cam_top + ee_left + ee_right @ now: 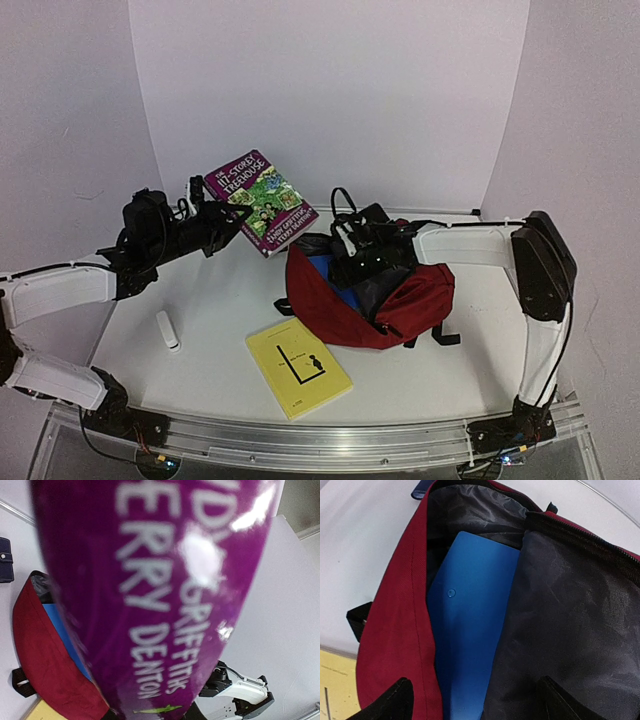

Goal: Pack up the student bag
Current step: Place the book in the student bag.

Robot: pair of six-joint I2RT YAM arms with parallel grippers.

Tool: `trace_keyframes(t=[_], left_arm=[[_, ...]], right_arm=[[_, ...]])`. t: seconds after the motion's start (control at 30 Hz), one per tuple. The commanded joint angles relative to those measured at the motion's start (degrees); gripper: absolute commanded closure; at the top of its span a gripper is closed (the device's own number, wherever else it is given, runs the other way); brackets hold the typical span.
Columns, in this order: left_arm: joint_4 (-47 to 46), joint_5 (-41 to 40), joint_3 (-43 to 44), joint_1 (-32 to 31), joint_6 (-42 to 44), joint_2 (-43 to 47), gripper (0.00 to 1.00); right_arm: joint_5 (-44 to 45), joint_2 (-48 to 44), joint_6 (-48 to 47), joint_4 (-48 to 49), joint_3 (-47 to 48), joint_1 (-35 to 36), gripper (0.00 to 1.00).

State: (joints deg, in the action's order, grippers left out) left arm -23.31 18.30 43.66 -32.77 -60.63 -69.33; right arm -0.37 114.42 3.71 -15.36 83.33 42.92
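Purple bk [260, 200] aloft, L of bag [400, 312] rim

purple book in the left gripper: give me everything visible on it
The purple book is a glossy paperback with a purple cover, pale title lettering ending in Treehouse, a green illustrated panel, and the author names Griffiths and Terry Denton near its lower edge. It looks closed. The left gripper clamps its lower left edge and holds it tilted in the air, off the table, to the left of the student bag and apparently not touching it.
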Motion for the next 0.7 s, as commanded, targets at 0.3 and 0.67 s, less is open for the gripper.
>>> trace_keyframes(t=[0.3, 0.67], left_arm=[[1.62, -3.27, -0.78, 0.59, 3.13, 5.98, 1.00], [3.72, -0.87, -0.01, 0.85, 3.42, 2.89, 1.00]], right_arm=[[18.45, 5.05, -10.17, -1.15, 5.47, 0.50, 0.37], [8.48, -3.06, -8.70, -5.93, 8.10, 0.46, 1.00]])
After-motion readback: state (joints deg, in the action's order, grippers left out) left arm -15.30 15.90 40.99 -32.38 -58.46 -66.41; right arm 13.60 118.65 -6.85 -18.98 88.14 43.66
